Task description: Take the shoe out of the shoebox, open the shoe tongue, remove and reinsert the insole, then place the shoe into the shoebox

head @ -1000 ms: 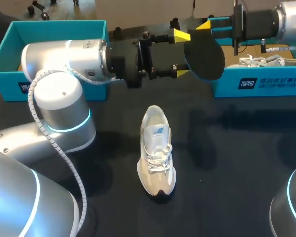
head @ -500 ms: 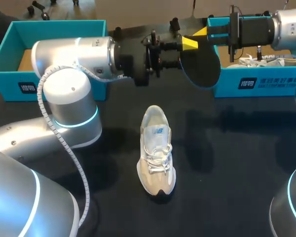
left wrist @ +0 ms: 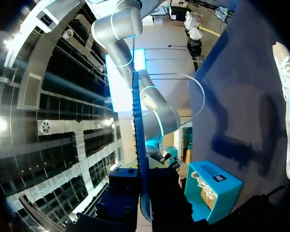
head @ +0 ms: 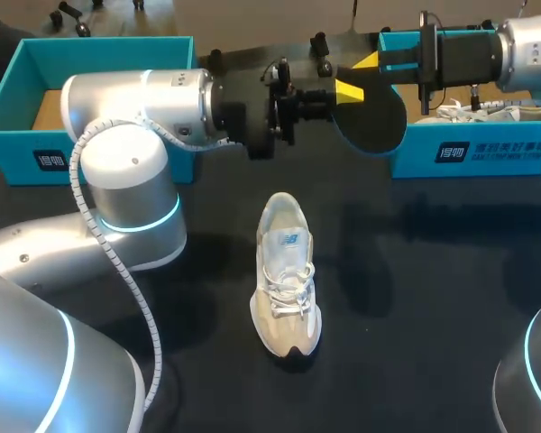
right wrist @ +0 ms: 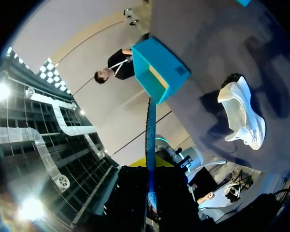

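Both left pincer (head: 344, 92) and right pincer (head: 370, 63) grip the insole (head: 376, 115), well clear of the shoe (head: 287, 275).

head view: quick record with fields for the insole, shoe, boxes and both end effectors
insole: dark, held in the air between the two arms
left end effector: shut on insole
right end effector: shut on insole
shoe: white, upright on the table, apart from both boxes
left box: teal, open, no shoe in the part that shows
right box: teal, open, second shoe inside
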You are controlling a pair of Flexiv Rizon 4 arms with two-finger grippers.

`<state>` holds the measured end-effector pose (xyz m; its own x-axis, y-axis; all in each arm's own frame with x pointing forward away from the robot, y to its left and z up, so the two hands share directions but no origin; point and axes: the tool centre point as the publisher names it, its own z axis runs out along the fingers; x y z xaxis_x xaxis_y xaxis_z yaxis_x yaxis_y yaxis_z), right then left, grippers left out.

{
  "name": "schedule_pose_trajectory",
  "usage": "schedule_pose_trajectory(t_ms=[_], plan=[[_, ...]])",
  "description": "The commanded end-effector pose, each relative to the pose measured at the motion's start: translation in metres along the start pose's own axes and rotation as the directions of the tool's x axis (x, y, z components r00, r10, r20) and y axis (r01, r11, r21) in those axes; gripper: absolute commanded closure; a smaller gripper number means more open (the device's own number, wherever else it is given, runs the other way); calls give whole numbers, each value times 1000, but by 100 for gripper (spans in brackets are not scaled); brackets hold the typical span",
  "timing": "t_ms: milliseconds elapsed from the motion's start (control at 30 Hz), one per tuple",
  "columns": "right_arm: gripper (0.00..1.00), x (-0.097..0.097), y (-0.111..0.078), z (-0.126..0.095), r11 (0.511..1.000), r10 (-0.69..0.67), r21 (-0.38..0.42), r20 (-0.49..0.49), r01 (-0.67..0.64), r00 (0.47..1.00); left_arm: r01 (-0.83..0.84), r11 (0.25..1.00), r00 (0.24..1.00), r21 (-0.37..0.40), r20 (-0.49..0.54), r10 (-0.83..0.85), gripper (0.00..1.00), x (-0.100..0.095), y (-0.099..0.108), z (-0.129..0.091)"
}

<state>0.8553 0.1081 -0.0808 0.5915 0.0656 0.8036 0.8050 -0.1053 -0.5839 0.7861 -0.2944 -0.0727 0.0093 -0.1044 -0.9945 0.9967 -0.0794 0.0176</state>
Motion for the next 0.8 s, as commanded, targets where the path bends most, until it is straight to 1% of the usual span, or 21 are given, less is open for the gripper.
schedule_pose_trajectory(t_ms=[33,267,467,533,600,667,733,800], plan=[[0,-3,-4,3,1000,-18,-17,-2,18,1000,3,1000,1000,9,-1,-3,100,-1,0,-1],[0,-4,-7,-2,999,-43,-31,25,44,999,1,1000,1000,26,-2,-1,100,-2,-6,-10],[0,-9,-15,-8,994,-103,-39,77,106,992,-4,999,1000,34,-6,4,100,-3,-8,-21],[0,-11,-18,-9,988,-144,-42,78,148,986,-1,999,1000,37,-8,1,100,-4,-8,-25],[0,-12,-22,-11,974,-221,-38,89,225,971,0,999,1000,40,-9,0,100,-5,-8,-29],[0,-11,-28,-11,960,-271,-46,98,276,958,11,999,1000,40,-8,-11,100,-6,-7,-33],[0,-15,-33,-14,950,-302,-48,116,309,946,30,999,1000,37,0,-30,100,-9,-6,-36],[0,-17,-38,-17,928,-359,-65,121,368,926,34,999,999,36,3,-35,100,-13,-6,-39]])
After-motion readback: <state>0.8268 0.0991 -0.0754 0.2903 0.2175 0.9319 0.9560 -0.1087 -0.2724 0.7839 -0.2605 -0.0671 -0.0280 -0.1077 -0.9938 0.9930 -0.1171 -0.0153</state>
